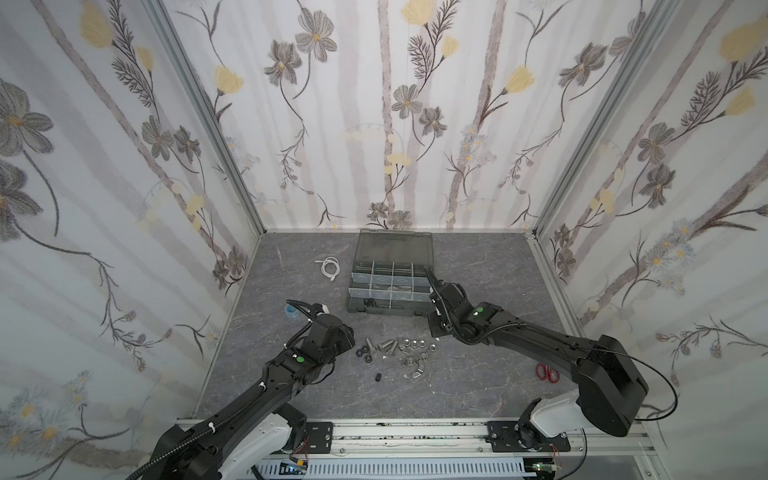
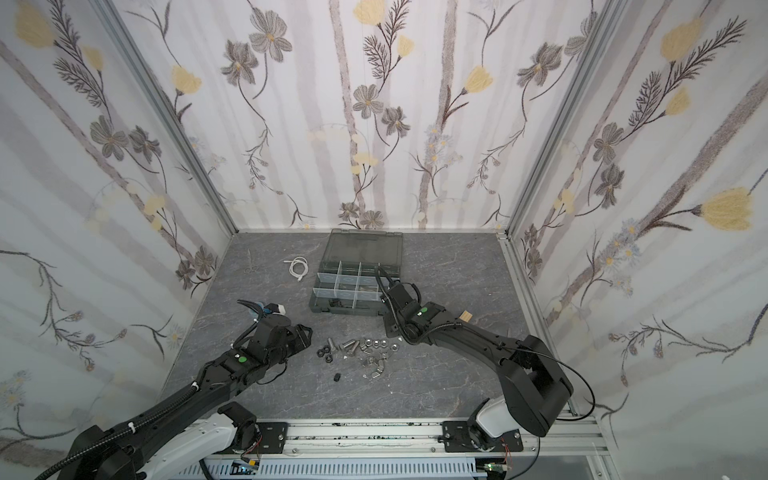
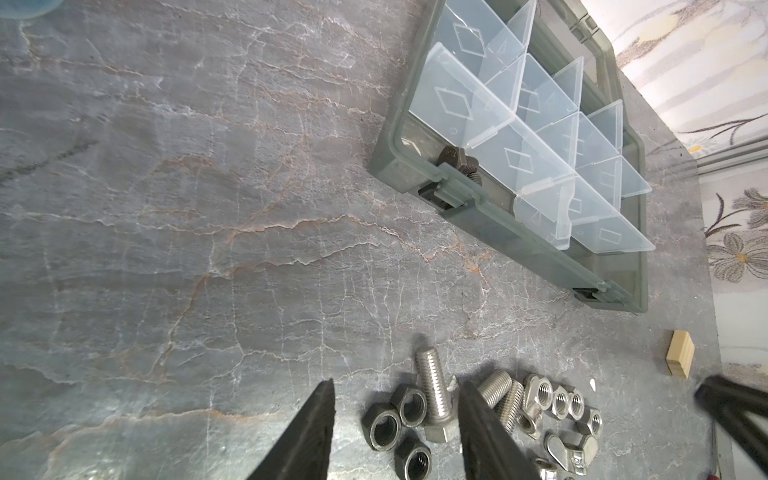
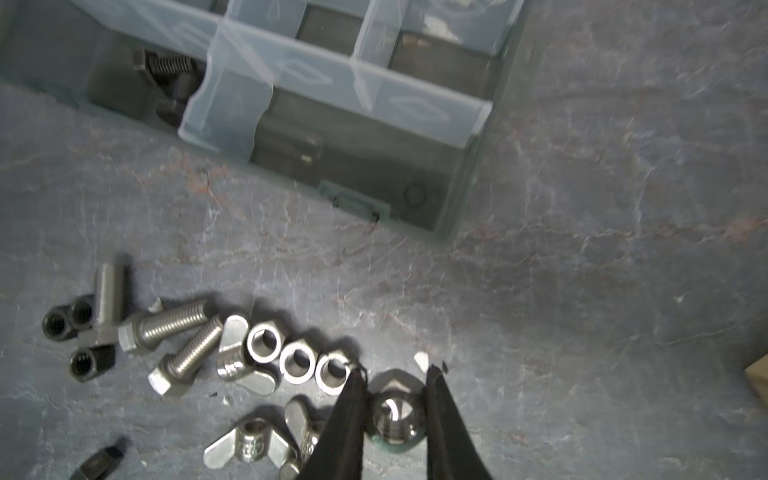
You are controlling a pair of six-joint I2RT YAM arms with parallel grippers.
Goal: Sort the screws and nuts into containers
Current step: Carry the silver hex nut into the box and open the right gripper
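Pinching silver nut, right hand

— What sort of place is this?
— A robot lab's test booth: floral panels in aluminium framing enclose a stone-look desk, with two arms on a rail.

arms: black | bases: white | green dots | corrugated cables

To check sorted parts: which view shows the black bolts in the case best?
Left wrist: the black bolts are sharp, one hex head clear. Right wrist blurs them; both top views show dark specks.
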